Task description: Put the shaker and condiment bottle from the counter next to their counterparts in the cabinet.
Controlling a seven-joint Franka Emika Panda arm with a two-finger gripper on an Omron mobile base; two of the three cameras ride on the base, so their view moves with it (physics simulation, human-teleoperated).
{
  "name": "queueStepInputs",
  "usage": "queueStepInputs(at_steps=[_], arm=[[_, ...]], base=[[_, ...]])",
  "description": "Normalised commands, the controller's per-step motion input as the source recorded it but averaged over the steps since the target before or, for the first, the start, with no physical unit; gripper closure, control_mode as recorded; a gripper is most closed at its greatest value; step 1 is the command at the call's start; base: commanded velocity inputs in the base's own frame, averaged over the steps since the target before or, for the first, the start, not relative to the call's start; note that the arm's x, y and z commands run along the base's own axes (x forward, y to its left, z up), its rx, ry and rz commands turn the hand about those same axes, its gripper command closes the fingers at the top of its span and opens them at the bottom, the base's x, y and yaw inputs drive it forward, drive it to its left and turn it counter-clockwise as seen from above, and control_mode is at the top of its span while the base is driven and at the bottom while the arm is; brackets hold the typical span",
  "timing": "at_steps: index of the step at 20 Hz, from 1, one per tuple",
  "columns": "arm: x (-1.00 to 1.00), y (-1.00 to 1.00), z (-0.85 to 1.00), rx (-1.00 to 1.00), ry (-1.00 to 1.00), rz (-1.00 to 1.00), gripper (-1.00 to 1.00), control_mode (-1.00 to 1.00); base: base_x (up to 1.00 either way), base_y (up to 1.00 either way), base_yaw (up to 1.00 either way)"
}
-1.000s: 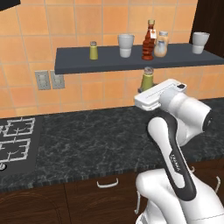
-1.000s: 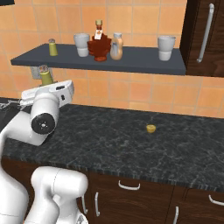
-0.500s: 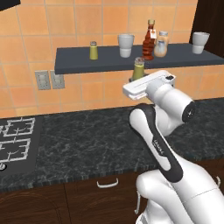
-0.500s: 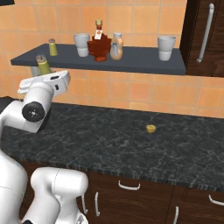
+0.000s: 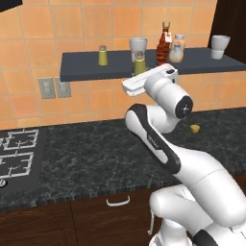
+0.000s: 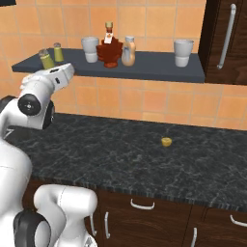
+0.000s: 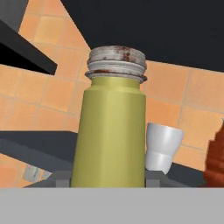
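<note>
While the jaws grip it, the shaker (image 7: 113, 127) is held up at the front edge of the shelf (image 5: 86, 67). Farther back on the shelf stand its twin shaker (image 5: 103, 55), a cup (image 5: 138, 47) and the red bottle (image 5: 165, 44).

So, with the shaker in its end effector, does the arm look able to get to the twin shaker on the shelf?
Probably yes. The end effector holds the shaker at shelf height, and the shelf stretch toward the twin shaker looks bare. The cup stands just behind the held shaker, so it may need care.
</note>
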Motion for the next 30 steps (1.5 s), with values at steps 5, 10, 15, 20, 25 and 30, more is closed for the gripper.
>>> queueStepInputs(at_steps=[5,10,15,20,25,30], arm=[[0.21,0.12,0.38,0.04,0.11,-0.03,1.0,-1.0],[0.0,0.12,0.07,0.12,0.27,-0.08,1.0,-1.0],[0.04,0.19,0.0,0.11,0.33,-0.08,1.0,-1.0],[0.28,0.15,0.0,0.04,0.08,0.0,1.0,-1.0],[0.31,0.0,-0.24,-0.01,-0.02,0.0,1.0,-1.0],[0.28,0.0,-0.43,-0.02,-0.09,0.0,1.0,-1.0]], base=[[0.0,0.0,0.0],[0.0,0.0,0.0],[0.0,0.0,0.0],[0.0,0.0,0.0],[0.0,0.0,0.0],[0.0,0.0,0.0]])
